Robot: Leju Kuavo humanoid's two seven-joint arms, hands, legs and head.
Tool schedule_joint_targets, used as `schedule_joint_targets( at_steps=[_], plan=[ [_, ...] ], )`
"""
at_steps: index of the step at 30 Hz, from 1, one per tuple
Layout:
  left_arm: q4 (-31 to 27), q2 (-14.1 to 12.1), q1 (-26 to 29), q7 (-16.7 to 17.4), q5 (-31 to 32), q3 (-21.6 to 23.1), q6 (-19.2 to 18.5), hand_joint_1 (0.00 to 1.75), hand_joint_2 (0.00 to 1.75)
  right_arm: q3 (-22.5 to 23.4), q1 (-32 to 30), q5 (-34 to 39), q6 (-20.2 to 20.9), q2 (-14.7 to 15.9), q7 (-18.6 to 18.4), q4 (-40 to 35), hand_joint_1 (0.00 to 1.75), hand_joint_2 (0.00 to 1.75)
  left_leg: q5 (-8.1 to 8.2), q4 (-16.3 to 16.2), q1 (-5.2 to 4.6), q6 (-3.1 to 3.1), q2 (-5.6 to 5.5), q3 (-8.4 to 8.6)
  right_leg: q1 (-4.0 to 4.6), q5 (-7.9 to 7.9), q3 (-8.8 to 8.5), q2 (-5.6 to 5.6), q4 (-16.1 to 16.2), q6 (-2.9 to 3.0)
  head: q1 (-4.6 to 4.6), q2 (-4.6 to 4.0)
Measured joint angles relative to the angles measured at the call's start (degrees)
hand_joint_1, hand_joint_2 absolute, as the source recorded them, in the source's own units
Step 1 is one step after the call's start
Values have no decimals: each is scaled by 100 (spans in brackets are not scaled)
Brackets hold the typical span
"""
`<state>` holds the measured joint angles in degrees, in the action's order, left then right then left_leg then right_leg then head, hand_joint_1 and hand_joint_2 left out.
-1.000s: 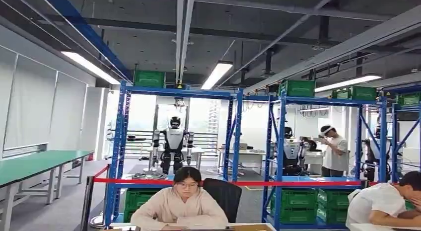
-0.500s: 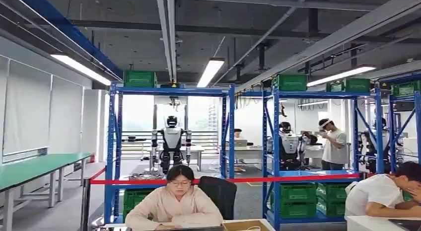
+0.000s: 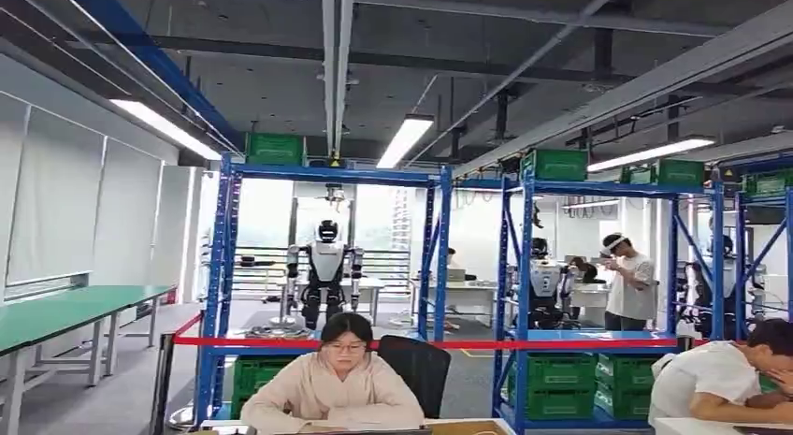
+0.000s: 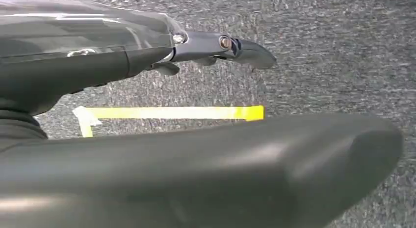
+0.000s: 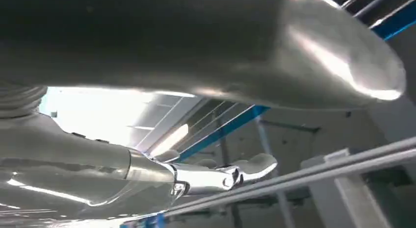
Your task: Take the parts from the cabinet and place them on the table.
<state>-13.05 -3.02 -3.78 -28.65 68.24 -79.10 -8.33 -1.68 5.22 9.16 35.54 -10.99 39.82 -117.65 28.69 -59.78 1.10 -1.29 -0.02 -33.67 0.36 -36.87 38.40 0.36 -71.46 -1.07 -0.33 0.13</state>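
Two blue racks (image 3: pixel 227 267) (image 3: pixel 524 267) stand across the room in the head view, with green crates (image 3: pixel 561 371) on their low shelves and more crates (image 3: pixel 278 148) on top. A table edge (image 3: pixel 468 426) shows at the bottom of that view. My left hand (image 4: pixel 206 164) hangs over grey carpet, thumb and fingers (image 4: pixel 235 46) apart, holding nothing. My right hand (image 5: pixel 196 41) points up toward the ceiling, its fingers (image 5: pixel 211 176) stretched out and empty. I cannot make out any parts.
A person (image 3: pixel 337 388) sits behind the near table and another (image 3: pixel 720 384) leans over a table at the right. Red barrier tape (image 3: pixel 524 343) runs across the racks. A green-topped bench (image 3: pixel 65 309) lines the left wall. Another humanoid robot (image 3: pixel 325 271) and a standing person (image 3: pixel 631 285) are farther back.
The whole head picture has swayed a little sideways and up and down, so the camera has moved. The people and racks keep their places.
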Motion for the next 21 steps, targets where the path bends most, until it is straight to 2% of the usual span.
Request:
schedule_joint_targets(
  at_steps=[1,2,3,4,6,7,10,11,12,13,15,16,17,18,19,20,21],
  plan=[
    [0,0,1,0,0,-2,0,0,0,0,-72,0,43,-13,0,-37,0,0,-17,-1,0,0,6,-21,-16,-147,100,-2,-356,-19,0,0],
    [0,0,2,-4,-4,-4,2,0,0,0,-136,0,70,-29,0,-64,0,0,-38,-1,0,2,12,-44,-31,-159,102,-2,-497,-31,0,0],
    [0,0,2,-9,-9,-7,2,0,0,0,-172,0,101,-39,0,-86,0,0,-58,-1,-1,10,14,-67,-42,-60,-20,-3,-368,-40,0,0],
    [0,0,1,-11,-15,-11,2,0,0,0,-188,-4,112,-50,0,-107,0,0,-78,-1,-1,18,14,-86,-48,116,-256,-4,-9,-46,0,0],
    [0,0,-3,-20,-35,-17,2,0,0,0,-216,-50,133,-77,0,-158,0,0,-121,-1,2,51,13,-108,-44,499,-953,-3,1117,-12,0,0],
    [0,0,-1,-24,-35,-26,7,0,0,0,-234,-70,146,-88,0,-175,0,0,-143,-2,-15,82,10,-129,-14,439,-1116,2,1428,22,2,0],
    [0,4,-2,-24,-39,-46,37,0,0,2,-337,-107,186,-94,0,-171,0,0,-252,52,47,206,11,-137,57,526,-1062,13,1441,107,0,0],
    [0,15,12,-22,-39,-50,39,0,0,2,-364,-127,186,-94,0,-166,0,0,-301,84,52,254,6,-137,69,597,-1047,1,1486,160,0,0],
    [0,20,3,-17,-44,-59,39,0,0,0,-372,-144,184,-101,0,-147,0,0,-186,36,72,252,-6,-167,17,686,-1035,-45,1568,213,2,0],
    [0,28,13,-11,-48,-59,39,0,0,-4,-379,-175,162,-101,0,-105,0,0,85,-121,49,241,-6,-230,30,742,-975,-39,1580,275,2,0],
    [0,37,8,-9,-74,-63,55,0,0,-9,-470,-227,79,-96,0,11,0,0,715,-900,36,238,-8,-445,50,827,-842,-53,1561,317,2,0],
    [0,37,7,-9,-96,-66,61,0,0,-15,-505,-238,48,-90,-2,63,0,0,898,-1284,32,243,-8,-532,62,870,-773,-61,1547,324,2,0],
    [0,37,9,-9,-98,-70,72,0,0,-24,-527,-229,22,-83,-2,111,0,0,926,-1531,29,252,-8,-554,68,910,-699,-64,1531,320,2,0],
    [0,39,13,-7,-98,-74,74,0,0,-26,-551,-205,-13,-74,-2,153,0,0,815,-1543,29,256,-7,-465,70,951,-621,-64,1507,312,2,0],
    [0,44,13,-7,-101,-81,77,0,0,-26,-571,-175,-33,-61,-2,188,0,0,616,-1329,29,256,-6,-282,69,988,-537,-63,1476,300,2,0],
    [0,44,9,-7,-101,-83,83,0,0,-26,-593,-170,-59,-55,-2,207,0,0,409,-938,33,253,-6,-6,66,1015,-461,-62,1433,281,0,0],
    [0,42,1,-7,-101,-85,94,0,0,-26,-618,-173,-79,-44,-2,227,0,0,281,-443,33,247,-6,325,61,1033,-392,-60,1373,260,0,0]
  ],
)
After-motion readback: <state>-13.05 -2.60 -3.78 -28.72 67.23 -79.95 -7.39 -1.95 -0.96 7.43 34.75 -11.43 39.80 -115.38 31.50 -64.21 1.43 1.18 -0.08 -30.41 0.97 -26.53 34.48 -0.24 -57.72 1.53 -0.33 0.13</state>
